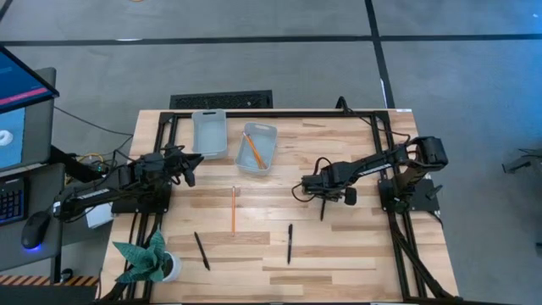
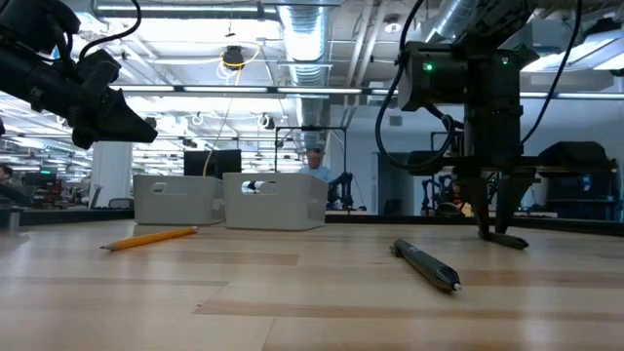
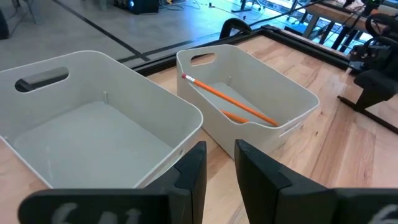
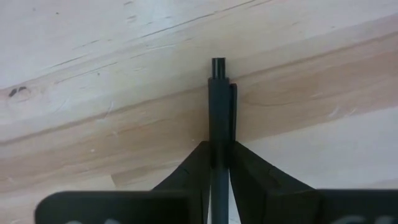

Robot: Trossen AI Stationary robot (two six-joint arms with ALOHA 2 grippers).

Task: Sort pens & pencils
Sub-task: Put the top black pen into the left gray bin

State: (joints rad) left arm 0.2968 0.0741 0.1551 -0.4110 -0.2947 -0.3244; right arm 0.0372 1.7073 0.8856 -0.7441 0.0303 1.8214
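Observation:
My right gripper (image 1: 324, 193) (image 4: 219, 158) points down at the table's right half, shut on a black pen (image 1: 323, 207). Two more black pens (image 1: 201, 251) (image 1: 289, 243) lie flat near the table's near edge; one of them shows in the low view (image 2: 426, 265). One orange pencil (image 1: 234, 209) (image 2: 151, 237) lies flat mid-table. Two pencils (image 3: 230, 102) rest slanted in the right grey bin (image 1: 257, 148). My left gripper (image 1: 196, 161) (image 3: 221, 158) hovers near the bins, open by a narrow gap, holding nothing. My right gripper pinches the pen's barrel (image 4: 219, 134) between its two fingers (image 4: 252, 168), a little back from the clip end (image 4: 219, 68). The fingers come from above, pointing down, one on each side of the barrel. In the low view the pen (image 2: 512, 241) lies level at the table top; whether it is lifted clear cannot be told.
Two grey bins stand side by side at the table's far edge: the left one (image 1: 209, 133) (image 3: 93, 124) holds nothing visible. A green paper plant (image 1: 146, 258) sits at the near left corner. Bare wood lies between the pens and the bins.

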